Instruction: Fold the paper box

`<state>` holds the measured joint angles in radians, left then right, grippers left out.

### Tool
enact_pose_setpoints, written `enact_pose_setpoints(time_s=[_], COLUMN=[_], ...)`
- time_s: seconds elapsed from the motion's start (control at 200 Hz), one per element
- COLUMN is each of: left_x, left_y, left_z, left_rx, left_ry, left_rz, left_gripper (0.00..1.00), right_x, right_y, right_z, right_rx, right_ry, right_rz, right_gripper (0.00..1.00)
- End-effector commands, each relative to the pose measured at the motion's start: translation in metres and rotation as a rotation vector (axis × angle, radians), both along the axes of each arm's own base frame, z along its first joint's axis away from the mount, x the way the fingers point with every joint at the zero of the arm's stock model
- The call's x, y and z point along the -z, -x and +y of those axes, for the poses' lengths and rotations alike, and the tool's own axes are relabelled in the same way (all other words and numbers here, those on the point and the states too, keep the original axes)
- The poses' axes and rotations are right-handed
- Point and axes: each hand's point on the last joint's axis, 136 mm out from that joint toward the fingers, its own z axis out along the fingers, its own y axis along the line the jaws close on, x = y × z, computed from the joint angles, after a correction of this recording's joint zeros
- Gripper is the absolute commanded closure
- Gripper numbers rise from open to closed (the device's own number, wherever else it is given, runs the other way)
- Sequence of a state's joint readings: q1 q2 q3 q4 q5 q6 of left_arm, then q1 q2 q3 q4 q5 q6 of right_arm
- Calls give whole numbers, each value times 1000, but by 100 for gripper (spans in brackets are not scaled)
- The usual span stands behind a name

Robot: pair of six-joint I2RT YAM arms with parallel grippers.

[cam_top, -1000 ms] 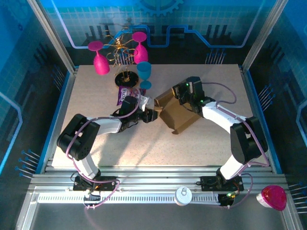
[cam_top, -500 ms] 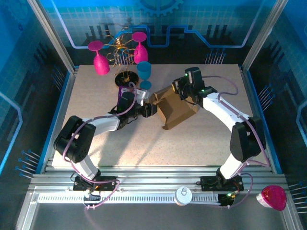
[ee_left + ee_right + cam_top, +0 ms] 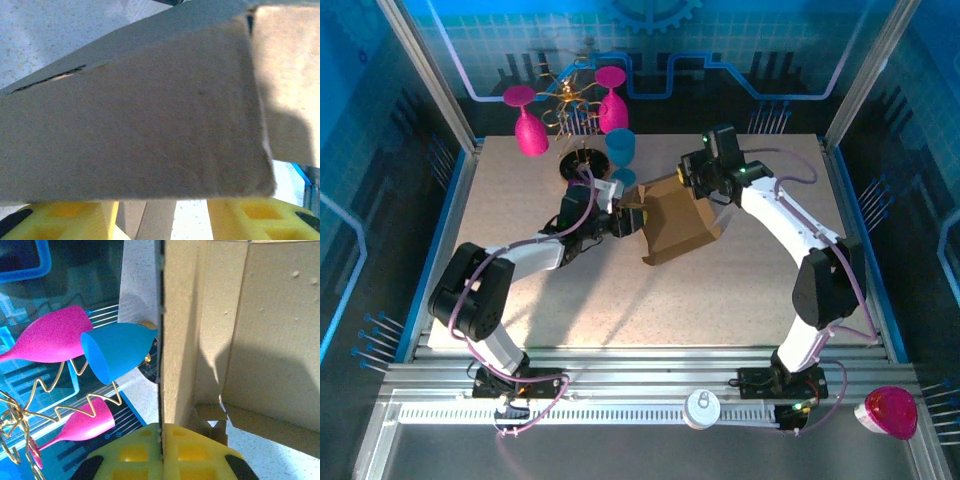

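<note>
Clamping down with the right gripper point(image 3: 161, 434), squeezing its yellow fingers point(image 3: 200, 452) together on the thin edge of one wall of the paper box point(image 3: 675, 225). Catching that wall at the box's far, upper corner, going by the overhead view. Holding the brown cardboard up at a tilt over the middle of the table point(image 3: 750, 290), a little towards the far side. Peering past the pinched wall on the right wrist camera and taking in creased inner panels, plus a small tab tucked at the bottom of the fold.

Coming at the box from the other side with the left gripper point(image 3: 159, 216). Keeping two yellow fingers point(image 3: 60, 220) spread apart under a broad cardboard panel, not visibly squeezing anything. Sitting right at the box's left edge, seen from above.

Heading outward now. Finding a blue goblet point(image 3: 117, 357) standing just beyond the box's far left corner. Spotting, further back at the table's far edge, a gold wire rack point(image 3: 570, 95). Noting a left pink goblet point(image 3: 527, 125) and a right pink goblet point(image 3: 612, 105) flanking that rack.
</note>
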<state>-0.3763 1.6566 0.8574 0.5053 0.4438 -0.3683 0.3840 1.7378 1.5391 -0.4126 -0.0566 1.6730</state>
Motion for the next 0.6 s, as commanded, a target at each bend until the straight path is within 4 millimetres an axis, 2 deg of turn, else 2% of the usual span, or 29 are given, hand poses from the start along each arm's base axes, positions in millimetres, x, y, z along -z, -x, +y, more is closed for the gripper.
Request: enact_pose_setpoints(time_s=[0.0,0.15,0.315,0.43,0.595], left_x=[-48,-70,-70,-81,-105], left_y=[-3,4,21,33,29], left_z=[-2,-1,5,11,28], left_rx=[32,44,38,33,21], left_ry=[65,90,101,114,172], left_rz=[-87,-90,-32,-44,-48], left_gripper=[48,43,41,40,41], right_x=[1,-8,-17,-32,-46], right_y=[7,20,33,40,54], right_z=[-3,-25,-46,-57,-76], right_rx=[12,71,136,158,161], right_ry=[8,74,92,94,137], right_rz=[68,106,136,135,201], right_gripper=[100,100,100,100,100])
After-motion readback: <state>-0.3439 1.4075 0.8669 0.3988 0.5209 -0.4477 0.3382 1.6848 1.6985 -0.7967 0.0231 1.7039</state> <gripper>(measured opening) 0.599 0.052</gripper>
